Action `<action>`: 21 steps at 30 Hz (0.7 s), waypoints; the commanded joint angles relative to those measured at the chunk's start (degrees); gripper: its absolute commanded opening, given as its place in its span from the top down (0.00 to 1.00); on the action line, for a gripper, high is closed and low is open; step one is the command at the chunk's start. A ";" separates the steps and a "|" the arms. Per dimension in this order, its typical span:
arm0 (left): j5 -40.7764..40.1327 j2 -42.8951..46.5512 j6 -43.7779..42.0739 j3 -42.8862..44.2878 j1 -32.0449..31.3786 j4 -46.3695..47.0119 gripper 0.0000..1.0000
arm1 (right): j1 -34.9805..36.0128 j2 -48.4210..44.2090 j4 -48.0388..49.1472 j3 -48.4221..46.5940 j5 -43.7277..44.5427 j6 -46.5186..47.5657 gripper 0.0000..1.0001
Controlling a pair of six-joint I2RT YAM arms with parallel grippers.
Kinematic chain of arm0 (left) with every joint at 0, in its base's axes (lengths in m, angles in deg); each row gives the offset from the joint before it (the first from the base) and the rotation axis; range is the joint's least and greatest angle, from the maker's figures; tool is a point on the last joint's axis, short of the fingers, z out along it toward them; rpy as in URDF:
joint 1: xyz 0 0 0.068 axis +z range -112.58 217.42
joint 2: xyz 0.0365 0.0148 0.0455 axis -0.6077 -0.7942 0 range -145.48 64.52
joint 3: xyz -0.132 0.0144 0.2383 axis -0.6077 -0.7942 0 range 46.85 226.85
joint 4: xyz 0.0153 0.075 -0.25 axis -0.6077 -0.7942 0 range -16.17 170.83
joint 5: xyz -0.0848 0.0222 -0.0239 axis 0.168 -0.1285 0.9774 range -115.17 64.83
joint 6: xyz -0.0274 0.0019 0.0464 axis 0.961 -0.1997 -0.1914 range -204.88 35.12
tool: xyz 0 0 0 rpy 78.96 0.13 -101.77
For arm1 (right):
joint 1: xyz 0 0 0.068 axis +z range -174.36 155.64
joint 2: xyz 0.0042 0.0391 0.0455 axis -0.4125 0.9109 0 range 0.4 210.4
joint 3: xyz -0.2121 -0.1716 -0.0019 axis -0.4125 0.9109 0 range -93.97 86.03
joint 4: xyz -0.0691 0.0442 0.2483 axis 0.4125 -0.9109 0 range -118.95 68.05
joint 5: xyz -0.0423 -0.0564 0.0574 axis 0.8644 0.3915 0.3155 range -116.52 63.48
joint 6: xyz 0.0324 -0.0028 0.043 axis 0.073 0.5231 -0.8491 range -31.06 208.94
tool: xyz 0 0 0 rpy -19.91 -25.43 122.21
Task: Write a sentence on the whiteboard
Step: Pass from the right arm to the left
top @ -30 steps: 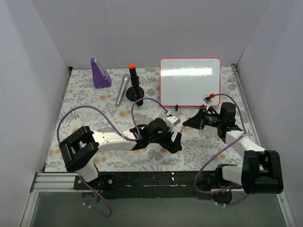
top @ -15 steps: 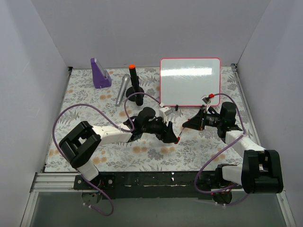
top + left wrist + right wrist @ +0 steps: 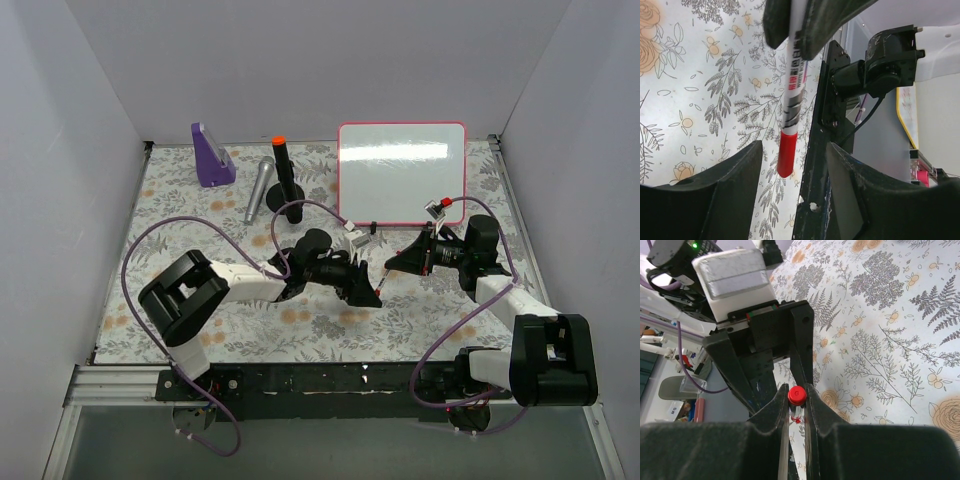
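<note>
Holding a red-capped marker [image 3: 791, 90] pinched tight, right gripper [image 3: 796, 391] puts the cap end between the left gripper [image 3: 794, 150] fingers, which stand parted either side, not touching it. Whiteboard [image 3: 402, 175] sits by the tabletop [image 3: 200, 220] far-right corner.

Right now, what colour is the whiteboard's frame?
The whiteboard's frame is pink-red, clearest from the top external camera.

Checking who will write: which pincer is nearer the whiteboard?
Right. The right pincer, shut on a marker, sits just in front of the whiteboard; the left pincer lies farther forward of it.
</note>
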 commanded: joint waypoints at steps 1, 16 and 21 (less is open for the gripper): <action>2.27 -1.10 1.34 0.15 -0.34 3.71 0.48 | -0.28 0.07 3.40 0.18 -1.78 -1.08 0.99; 1.49 -1.37 -3.83 2.96 -0.35 -3.38 1.00 | -0.28 1.30 3.49 -0.08 -4.67 1.80 0.99; -1.15 3.20 -16.47 3.93 -0.35 -15.26 1.00 | -0.28 2.62 -6.57 -3.24 -16.61 18.64 0.44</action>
